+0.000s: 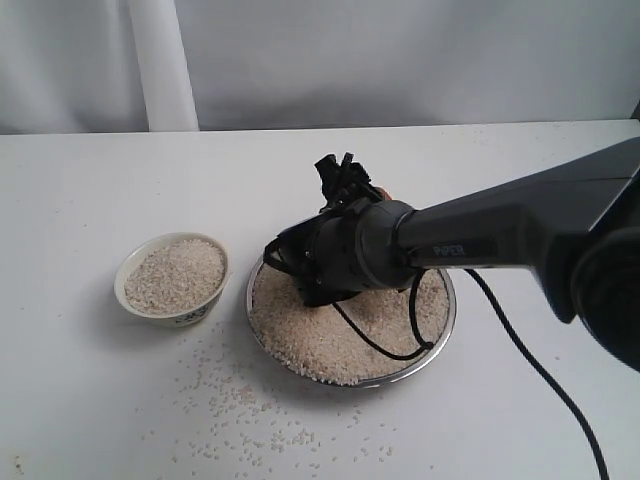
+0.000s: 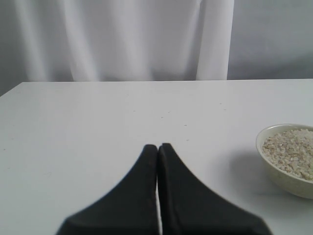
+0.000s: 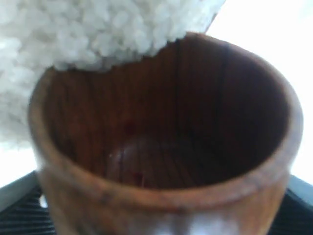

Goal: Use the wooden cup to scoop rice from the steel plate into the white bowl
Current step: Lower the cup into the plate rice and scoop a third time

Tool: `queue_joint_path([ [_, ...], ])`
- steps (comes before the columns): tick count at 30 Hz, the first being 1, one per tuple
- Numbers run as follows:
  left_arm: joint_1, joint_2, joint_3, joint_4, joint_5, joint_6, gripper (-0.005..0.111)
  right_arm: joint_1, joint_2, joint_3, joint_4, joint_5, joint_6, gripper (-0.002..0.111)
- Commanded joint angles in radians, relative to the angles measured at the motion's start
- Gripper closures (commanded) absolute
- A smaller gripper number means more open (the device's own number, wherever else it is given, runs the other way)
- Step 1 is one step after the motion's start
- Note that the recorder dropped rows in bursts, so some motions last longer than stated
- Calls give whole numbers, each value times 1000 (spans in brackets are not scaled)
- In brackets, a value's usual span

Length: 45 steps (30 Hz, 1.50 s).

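My right gripper (image 1: 312, 272) reaches down into the steel plate (image 1: 441, 335), which holds a wide heap of rice (image 1: 320, 348). It is shut on the wooden cup (image 3: 161, 147); a dark finger (image 3: 22, 213) shows beside the cup's wall. The cup's mouth is tilted against the rice (image 3: 88, 29), which covers part of its rim, and its dark inside holds no grains. The exterior view hides the cup behind the wrist. The white bowl (image 1: 192, 314) stands left of the plate, filled with rice (image 1: 176, 272). My left gripper (image 2: 157, 147) is shut on nothing above bare table, the bowl (image 2: 279, 179) off to one side.
Loose grains (image 1: 250, 410) are scattered over the table in front of the bowl and plate. A black cable (image 1: 540, 372) runs from the right arm across the plate's edge and down the table. A white post (image 1: 160, 60) stands at the back.
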Motion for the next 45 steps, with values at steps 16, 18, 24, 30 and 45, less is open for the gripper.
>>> queue_joint_path([
  [16, -3, -3, 2, 0, -6, -4, 107, 8, -4, -7, 47, -14, 71, 108],
  [18, -3, -3, 2, 0, -6, -4, 107, 8, -4, -7, 49, -20, 86, 108],
  [24, -3, -3, 2, 0, -6, -4, 107, 8, -4, -7, 54, -10, 92, 108],
  [30, -3, -3, 2, 0, -6, -4, 107, 8, -4, -7, 47, 5, 39, 108],
  [45, -3, -3, 2, 0, -6, -4, 107, 8, -4, -7, 224, -96, -47, 108],
])
